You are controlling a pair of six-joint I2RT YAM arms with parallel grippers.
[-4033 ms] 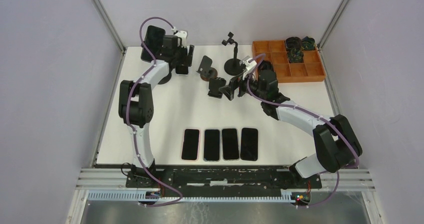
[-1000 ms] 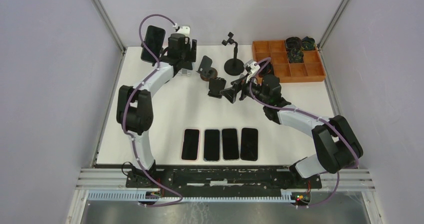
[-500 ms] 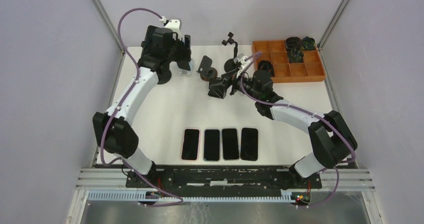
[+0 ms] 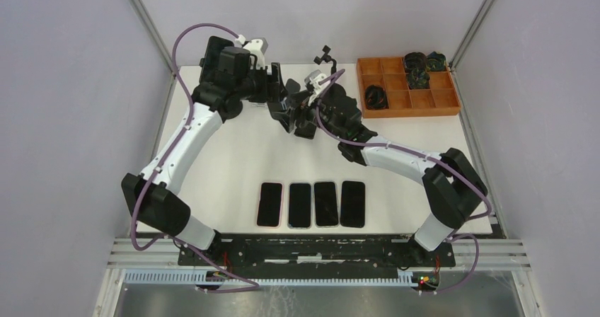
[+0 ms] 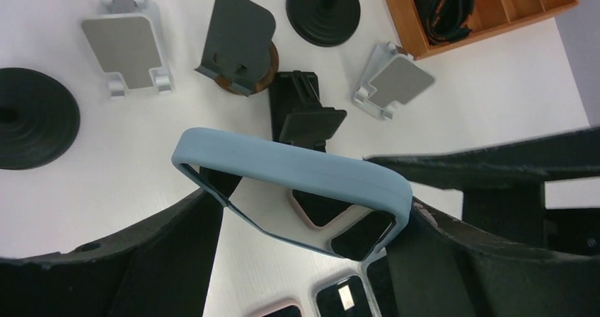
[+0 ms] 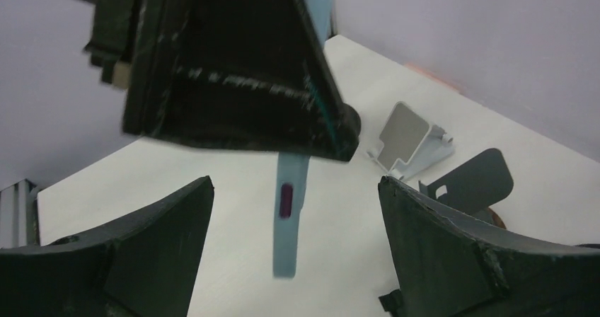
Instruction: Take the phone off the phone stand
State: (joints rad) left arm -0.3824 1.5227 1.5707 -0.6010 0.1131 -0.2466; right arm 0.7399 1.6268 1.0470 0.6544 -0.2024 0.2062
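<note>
My left gripper (image 5: pixel 304 204) is shut on a phone in a light blue case (image 5: pixel 293 175), gripping its two long edges and holding it in the air above the table's far middle. The black round-based phone stand (image 5: pixel 32 119) sits at the far left with a dark slab on it, well away from the phone. My right gripper (image 6: pixel 295 189) is open; the phone's blue edge (image 6: pixel 290 218) hangs between its fingers without touching them. In the top view the two grippers, left (image 4: pixel 274 94) and right (image 4: pixel 293 115), are close together.
Several dark phones lie in a row (image 4: pixel 311 204) near the table's front. An orange tray (image 4: pixel 407 83) with black cables stands at the back right. Below the phone are two white stands (image 5: pixel 131 44) (image 5: pixel 393 80), a dark plate stand (image 5: pixel 237 41), a black folding stand (image 5: pixel 301 108) and a tall stand's base (image 5: pixel 323 6).
My left arm has lifted the phone off the left white stand and swung it right. My right gripper has moved left to meet it.
</note>
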